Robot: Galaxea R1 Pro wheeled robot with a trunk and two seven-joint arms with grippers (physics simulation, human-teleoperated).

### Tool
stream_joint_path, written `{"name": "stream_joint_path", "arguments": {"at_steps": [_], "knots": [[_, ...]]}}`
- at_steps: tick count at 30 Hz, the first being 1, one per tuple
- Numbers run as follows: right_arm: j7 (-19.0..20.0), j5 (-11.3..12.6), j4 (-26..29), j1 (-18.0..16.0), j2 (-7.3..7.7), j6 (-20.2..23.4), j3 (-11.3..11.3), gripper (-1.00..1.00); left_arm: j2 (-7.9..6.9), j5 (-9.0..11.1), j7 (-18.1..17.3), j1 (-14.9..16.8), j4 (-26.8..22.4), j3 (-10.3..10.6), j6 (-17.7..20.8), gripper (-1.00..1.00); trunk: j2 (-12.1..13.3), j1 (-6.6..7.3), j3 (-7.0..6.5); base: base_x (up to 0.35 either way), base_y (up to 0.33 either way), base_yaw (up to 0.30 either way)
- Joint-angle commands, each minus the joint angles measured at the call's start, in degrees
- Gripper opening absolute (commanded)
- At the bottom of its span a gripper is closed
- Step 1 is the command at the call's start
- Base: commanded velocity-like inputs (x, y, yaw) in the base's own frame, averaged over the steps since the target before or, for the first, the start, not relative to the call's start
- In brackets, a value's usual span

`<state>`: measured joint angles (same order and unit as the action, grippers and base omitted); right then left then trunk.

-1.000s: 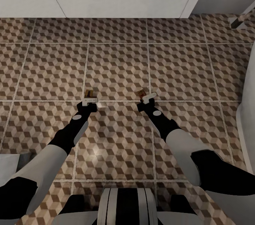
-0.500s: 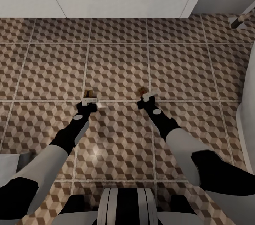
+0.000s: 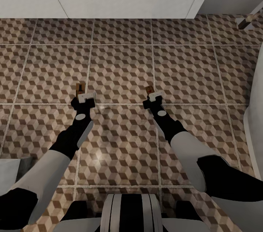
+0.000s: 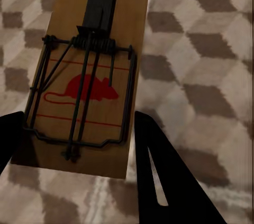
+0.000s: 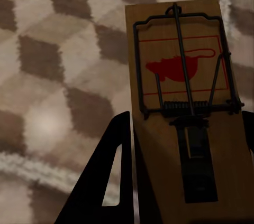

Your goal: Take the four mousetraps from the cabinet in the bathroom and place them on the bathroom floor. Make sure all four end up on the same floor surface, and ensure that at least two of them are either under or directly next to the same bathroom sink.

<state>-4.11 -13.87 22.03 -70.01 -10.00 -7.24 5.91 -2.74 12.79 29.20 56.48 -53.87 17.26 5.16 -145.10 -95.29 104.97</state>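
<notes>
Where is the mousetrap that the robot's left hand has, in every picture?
Head view: the left mousetrap pokes out past the left gripper, left of middle, above the bathroom floor.
Left wrist view: the same trap sits in the middle, between two dark fingers.
Right wrist view: that one is the other mousetrap, not this one.
Shared landmark: the cube-pattern tiles.
</notes>
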Motion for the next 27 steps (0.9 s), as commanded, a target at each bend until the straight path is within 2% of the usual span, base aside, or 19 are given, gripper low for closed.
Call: {"name": "stream_joint_path", "arguments": {"at_steps": [1, 6, 9, 11, 12, 14, 16, 20, 25, 27], "knots": [[-0.34, -0.41, -0.07, -0.04, 0.00, -0.04, 0.18, -1.00, -0.11, 0.05, 0.57, -0.04, -0.28, 0.31, 0.44, -1.00, -0.01, 0.01, 0.03, 0.000, 0.000, 0.000], [-0.31, -0.43, 0.03, -0.06, 0.00, 0.50, 0.16, -1.00, -0.07, -0.03, -0.28, -0.27, -0.69, 0.53, 0.55, -1.00, -0.01, 0.01, 0.03, 0.000, 0.000, 0.000], [-0.29, -0.42, 0.97, -0.12, 0.04, 2.19, 0.16, -1.00, 0.03, 0.07, -3.22, -0.30, 0.18, 0.46, 1.57, -1.00, -0.01, 0.01, 0.03, 0.000, 0.000, 0.000], [-0.17, -0.37, 3.21, -0.21, 0.01, 5.58, 0.16, -1.00, 0.13, 0.05, -6.86, -0.13, 1.26, 0.39, 4.58, -1.00, -0.01, 0.01, 0.03, 0.000, 0.000, 0.000], [-0.14, -0.35, 4.00, -0.23, 0.01, 6.63, 0.16, -1.00, 0.16, 0.05, -7.62, -0.08, 1.45, 0.37, 5.74, -1.00, -0.01, 0.01, 0.03, 0.000, 0.000, 0.000], [-0.07, -0.31, 7.31, -0.34, 0.00, 11.02, 0.16, -1.00, 0.25, 0.00, -9.55, 0.14, 1.83, 0.31, 10.54, -1.00, -0.01, 0.01, 0.03, 0.000, 0.000, 0.000], [-0.04, -0.28, 9.08, -0.59, 0.00, 13.90, 0.16, -1.00, 0.40, -0.02, -10.19, 0.34, 1.89, 0.27, 12.92, -1.00, -0.01, 0.01, 0.03, 0.000, 0.000, 0.000], [-0.02, -0.28, 10.50, -1.30, 0.00, 17.50, 0.16, -1.00, 1.24, -0.10, -10.56, 2.09, 2.09, 0.24, 15.31, -1.00, -0.01, 0.01, 0.03, 0.000, 0.000, 0.000], [-0.02, -0.22, 10.86, -4.20, 0.00, 20.47, 0.16, -1.00, 1.78, -0.75, -10.50, 6.42, 2.12, 0.16, 22.16, -1.00, -0.01, 0.01, 0.03, 0.000, 0.000, 0.000], [-0.05, -0.22, 10.79, -4.64, 0.00, 21.14, 0.16, -1.00, 1.82, -0.85, -10.45, 8.10, 2.10, 0.15, 23.60, -1.00, -0.01, 0.01, 0.03, 0.000, 0.000, 0.000]]}}
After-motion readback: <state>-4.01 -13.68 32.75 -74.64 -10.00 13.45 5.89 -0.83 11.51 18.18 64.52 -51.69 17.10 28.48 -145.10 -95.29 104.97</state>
